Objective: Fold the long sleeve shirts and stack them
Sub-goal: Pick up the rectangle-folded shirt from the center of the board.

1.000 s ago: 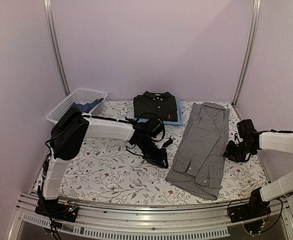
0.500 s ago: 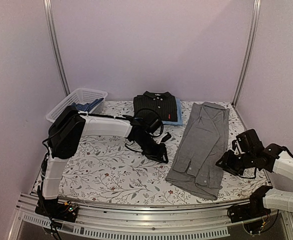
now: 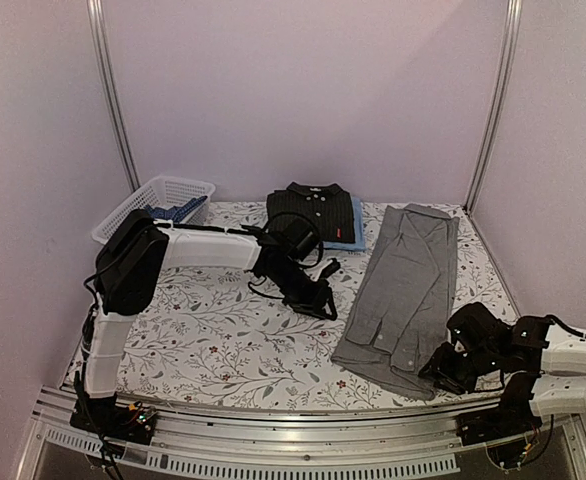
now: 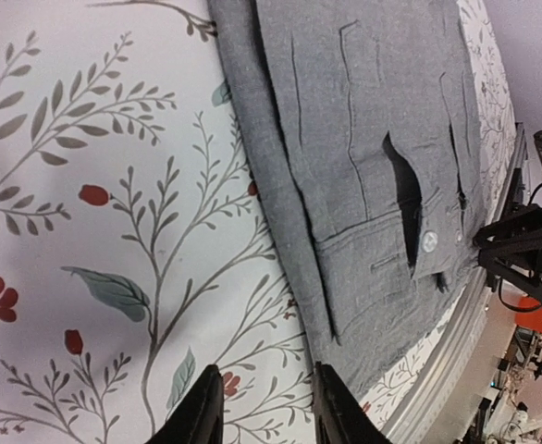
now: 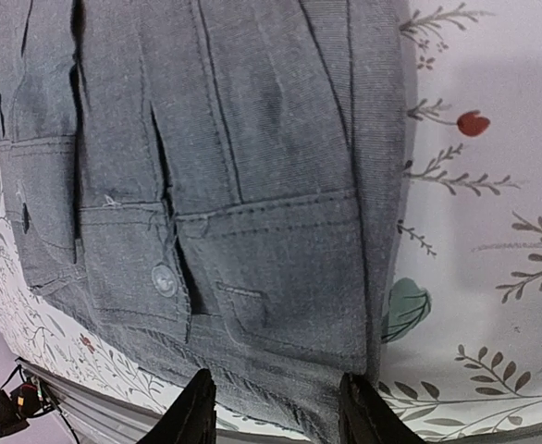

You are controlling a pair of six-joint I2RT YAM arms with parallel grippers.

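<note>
Lying lengthwise on the right of the table (image 3: 223,340), collar far, hem by the near edge: grey shirt (image 3: 403,285), sleeves folded in. Stacked behind, black shirt (image 3: 311,212) on blue shirt (image 3: 357,228). Hovering near its left edge, left gripper (image 3: 326,302); just beside the hem's right corner, right gripper (image 3: 437,369); both part-open, holding nothing. Advisable: pinch both hem corners together, lift level, fold toward collar.

Grey shirt (image 5: 252,139): woven cloth, matt, fine ribbed weave, stitched seams. Its button (image 5: 164,277) is pale and smooth with a slight gloss. Black shirt (image 3: 313,213): matt cloth, faint pinstripe. Worktop (image 3: 223,340) cover: smooth matt floral print. Basket (image 3: 125,213): white plastic lattice. Front rail (image 3: 273,412): bare ribbed metal, dull shine. Left pincer (image 4: 264,375) fingers: black, hard, slight sheen.
</note>
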